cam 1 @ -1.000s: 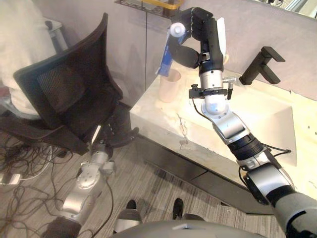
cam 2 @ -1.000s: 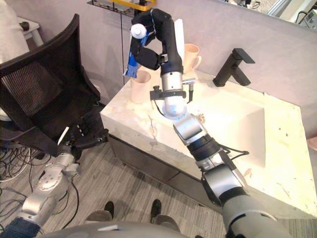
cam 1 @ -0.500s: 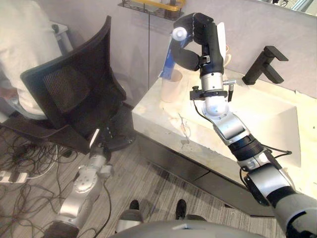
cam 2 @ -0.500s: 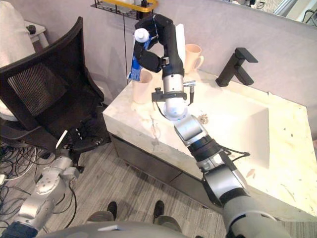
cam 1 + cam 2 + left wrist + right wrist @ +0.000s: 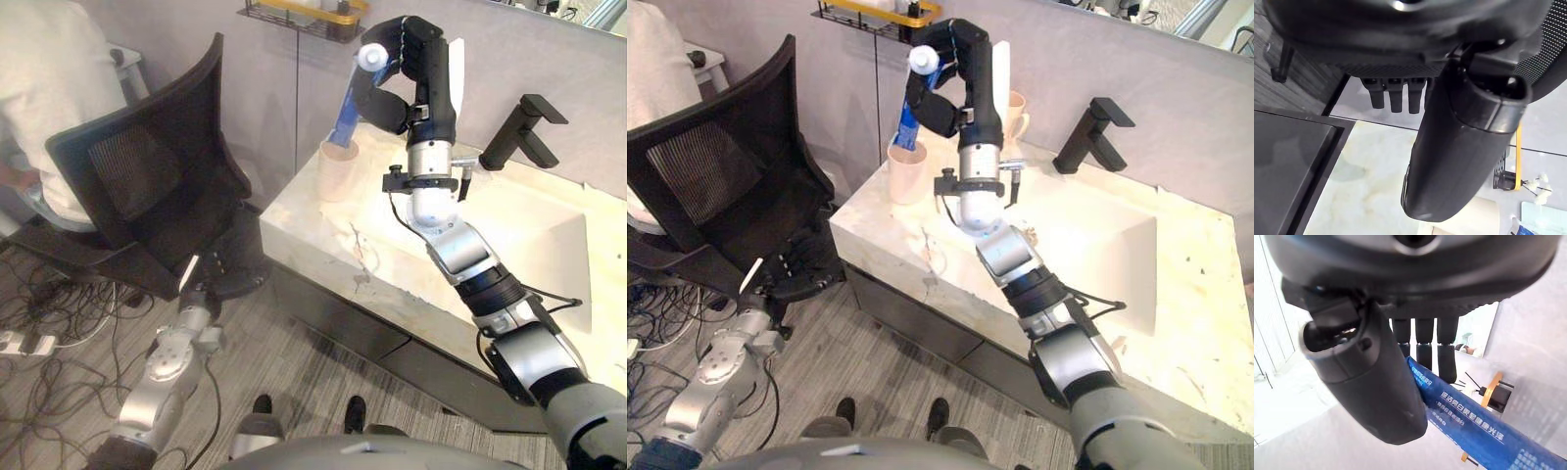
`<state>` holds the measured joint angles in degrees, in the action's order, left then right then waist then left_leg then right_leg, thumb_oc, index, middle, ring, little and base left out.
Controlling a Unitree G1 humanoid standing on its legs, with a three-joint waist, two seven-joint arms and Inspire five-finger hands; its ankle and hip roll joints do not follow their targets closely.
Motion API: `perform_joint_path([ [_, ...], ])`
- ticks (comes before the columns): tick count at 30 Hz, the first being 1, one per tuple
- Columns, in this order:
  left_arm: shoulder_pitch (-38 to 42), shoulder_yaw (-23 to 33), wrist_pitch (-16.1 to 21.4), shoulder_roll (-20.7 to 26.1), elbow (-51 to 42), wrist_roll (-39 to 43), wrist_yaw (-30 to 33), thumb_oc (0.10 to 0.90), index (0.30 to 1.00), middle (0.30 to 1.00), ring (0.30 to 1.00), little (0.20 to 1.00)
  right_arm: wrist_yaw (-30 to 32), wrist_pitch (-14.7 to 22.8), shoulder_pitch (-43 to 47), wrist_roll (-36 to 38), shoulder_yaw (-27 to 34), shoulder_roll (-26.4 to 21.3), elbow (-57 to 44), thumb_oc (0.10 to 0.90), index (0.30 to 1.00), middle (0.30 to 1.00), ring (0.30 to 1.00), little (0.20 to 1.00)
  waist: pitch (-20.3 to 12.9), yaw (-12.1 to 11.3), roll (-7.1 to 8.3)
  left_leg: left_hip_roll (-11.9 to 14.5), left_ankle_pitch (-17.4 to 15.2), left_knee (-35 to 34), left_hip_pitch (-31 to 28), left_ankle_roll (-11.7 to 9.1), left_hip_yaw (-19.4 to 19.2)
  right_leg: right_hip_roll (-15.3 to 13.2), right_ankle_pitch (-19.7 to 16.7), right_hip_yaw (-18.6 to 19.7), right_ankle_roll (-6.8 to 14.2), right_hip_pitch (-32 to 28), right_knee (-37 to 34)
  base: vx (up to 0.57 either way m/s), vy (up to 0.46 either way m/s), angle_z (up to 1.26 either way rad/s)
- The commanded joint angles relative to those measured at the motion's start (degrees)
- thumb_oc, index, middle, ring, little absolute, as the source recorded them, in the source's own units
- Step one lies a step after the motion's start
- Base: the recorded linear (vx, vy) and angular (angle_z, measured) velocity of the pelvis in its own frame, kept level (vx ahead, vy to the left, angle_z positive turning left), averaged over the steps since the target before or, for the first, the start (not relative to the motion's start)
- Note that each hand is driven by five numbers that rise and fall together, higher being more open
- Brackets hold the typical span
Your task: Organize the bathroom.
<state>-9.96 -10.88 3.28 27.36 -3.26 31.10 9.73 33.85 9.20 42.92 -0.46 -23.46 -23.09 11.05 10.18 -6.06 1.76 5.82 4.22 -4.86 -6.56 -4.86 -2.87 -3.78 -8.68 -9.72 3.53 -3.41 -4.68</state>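
The right hand (image 5: pixel 407 73) is raised above the far left corner of the pale marble tabletop (image 5: pixel 323 230), its fingers and thumb curled round a blue toothpaste tube with a white cap (image 5: pixel 350 98). The tube is held cap-up and tilted, and its lower end dips into the mouth of a pale pink cylindrical cup (image 5: pixel 337 169) that stands upright near that far left corner; whether the tube touches the cup's rim cannot be told. In the right wrist view the blue tube (image 5: pixel 1484 431) runs out between the dark thumb and the row of fingers. A second pale pink mug with a handle (image 5: pixel 1016 110) stands at the far edge of the tabletop, partly hidden behind the right arm. A matte black angular faucet (image 5: pixel 521 129) rises at the far edge, beside the rectangular sunken basin (image 5: pixel 549 245). On the wall above the far left corner hangs a black wire shelf with a yellow rim (image 5: pixel 304 18). The left hand (image 5: pixel 794 274) hangs low beside the tabletop's left edge, next to a black mesh office chair (image 5: pixel 147 196), its fingers loosely relaxed and holding nothing.
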Motion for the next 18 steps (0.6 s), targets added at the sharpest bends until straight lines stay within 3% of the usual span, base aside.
perform_joint_path([
  [1, 2.9, 0.2, 4.6, 0.9, -4.8, -1.0, -0.7, 0.8, 0.9, 0.9, 0.9, 0.9, 3.5, 7.7, 8.4, -4.2, 4.4, -3.6, -0.5, 0.4, 0.3, 0.3, 0.3, 0.3, -3.4, -0.9, -0.3, -0.7, -4.9, 5.2, 2.1, 0.7, 1.7, 1.9, 12.2, 0.8, -0.8, -2.6, 6.0, 0.03, -0.066, 0.08],
  [18, 1.5, 0.8, 4.8, 1.4, -4.0, -0.3, -2.6, 0.8, 0.9, 0.9, 0.9, 0.9, 6.4, 11.3, 7.0, -8.7, 2.7, -4.0, 4.1, 0.4, 0.3, 0.3, 0.3, 0.3, -0.8, -1.1, -2.42, 1.4, -3.3, 6.6, 3.9, -1.0, 3.0, 1.5, 13.6, -1.3, -2.0, -0.5, 9.3, 0.02, -0.031, 0.09],
])
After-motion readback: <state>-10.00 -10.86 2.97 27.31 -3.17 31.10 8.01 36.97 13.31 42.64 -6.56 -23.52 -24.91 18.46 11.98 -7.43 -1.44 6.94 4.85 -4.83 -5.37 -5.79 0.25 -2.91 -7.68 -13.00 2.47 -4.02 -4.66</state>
